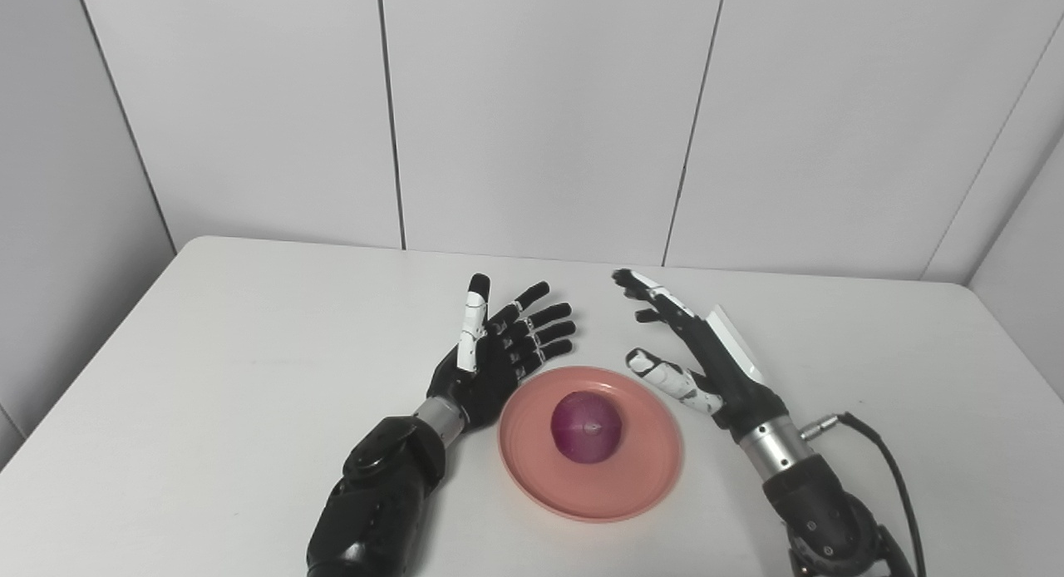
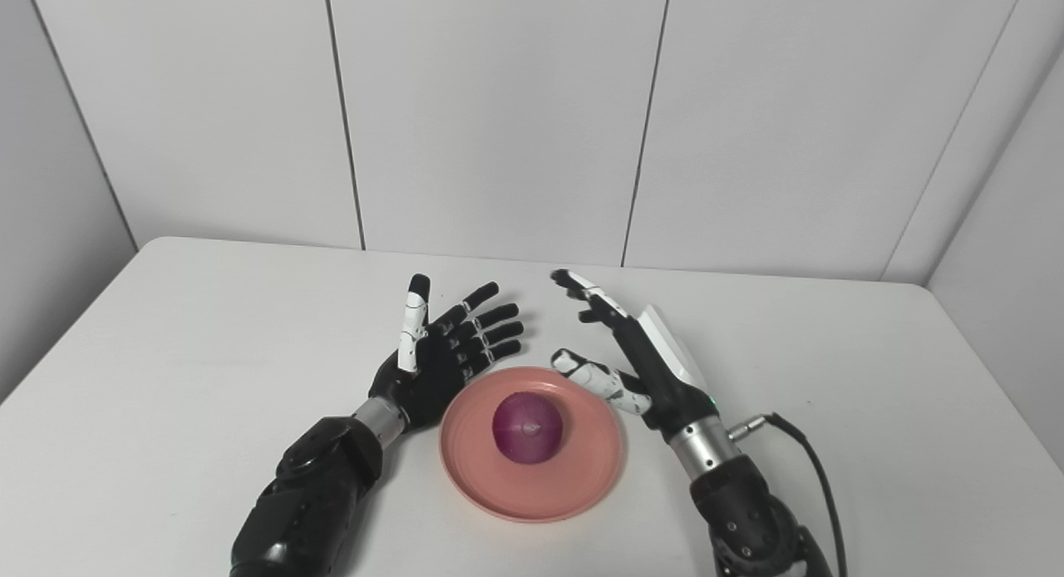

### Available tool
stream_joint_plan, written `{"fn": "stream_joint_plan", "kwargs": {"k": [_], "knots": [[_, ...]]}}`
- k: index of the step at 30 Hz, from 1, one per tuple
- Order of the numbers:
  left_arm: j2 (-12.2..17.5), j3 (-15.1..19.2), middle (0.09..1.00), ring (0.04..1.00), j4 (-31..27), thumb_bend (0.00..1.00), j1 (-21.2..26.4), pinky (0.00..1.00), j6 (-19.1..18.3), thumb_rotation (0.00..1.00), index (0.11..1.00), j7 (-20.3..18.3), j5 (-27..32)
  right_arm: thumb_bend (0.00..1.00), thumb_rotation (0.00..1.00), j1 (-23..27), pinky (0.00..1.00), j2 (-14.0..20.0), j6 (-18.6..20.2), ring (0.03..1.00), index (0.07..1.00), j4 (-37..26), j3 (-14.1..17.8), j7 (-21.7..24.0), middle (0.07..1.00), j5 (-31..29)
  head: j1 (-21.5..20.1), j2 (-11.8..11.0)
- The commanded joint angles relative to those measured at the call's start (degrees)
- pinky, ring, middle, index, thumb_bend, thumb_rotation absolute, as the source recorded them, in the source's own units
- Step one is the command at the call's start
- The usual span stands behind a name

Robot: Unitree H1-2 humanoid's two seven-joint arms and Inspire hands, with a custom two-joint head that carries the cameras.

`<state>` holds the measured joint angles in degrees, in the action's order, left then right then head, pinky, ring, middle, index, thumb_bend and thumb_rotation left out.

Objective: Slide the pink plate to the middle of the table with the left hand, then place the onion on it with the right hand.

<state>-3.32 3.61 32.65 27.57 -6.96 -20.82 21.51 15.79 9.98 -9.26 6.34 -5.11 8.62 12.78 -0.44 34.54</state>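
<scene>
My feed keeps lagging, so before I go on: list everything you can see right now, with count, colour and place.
Table: one, white, filling the lower view, against white wall panels.
Plate: one, pink, near the middle front of the table, between the hands.
Onion: one, purple, resting on the plate.
Cable: one, black, running from the right wrist.
Left hand: one, black and white, open, just left of the plate.
Right hand: one, black and white, open, just right of the plate.

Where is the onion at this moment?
The onion sits in the middle of the pink plate, near the table's front centre, between the open left hand and right hand.
</scene>
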Motion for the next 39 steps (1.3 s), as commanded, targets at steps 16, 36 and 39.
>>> {"fn": "stream_joint_plan", "kwargs": {"k": [16,36,39], "knots": [[-1.5,-5.8,1.0,1.0,-8.9,0.91,-11.6,1.0,21.3,0.98,1.0,19.9,-24.3,0.99,1.0,-4.8,1.0,-3.1,5.3,1.0,1.0,2.0,7.1,-1.9,1.0,-14.1,-0.4,-0.4],[-2.2,-9.5,1.0,1.0,-30.2,0.82,-24.1,1.0,6.1,1.0,1.0,22.8,-33.1,0.96,1.0,-8.7,1.0,-6.5,4.4,1.0,1.0,1.3,4.9,-3.6,1.0,-13.3,-0.5,0.5],[-2.2,-9.0,1.0,1.0,-31.2,0.84,-24.3,1.0,4.3,1.0,1.0,22.0,-30.8,0.96,1.0,-9.1,1.0,-6.6,4.7,1.0,1.0,0.7,5.1,-3.2,1.0,-14.1,-0.4,0.8]]}}
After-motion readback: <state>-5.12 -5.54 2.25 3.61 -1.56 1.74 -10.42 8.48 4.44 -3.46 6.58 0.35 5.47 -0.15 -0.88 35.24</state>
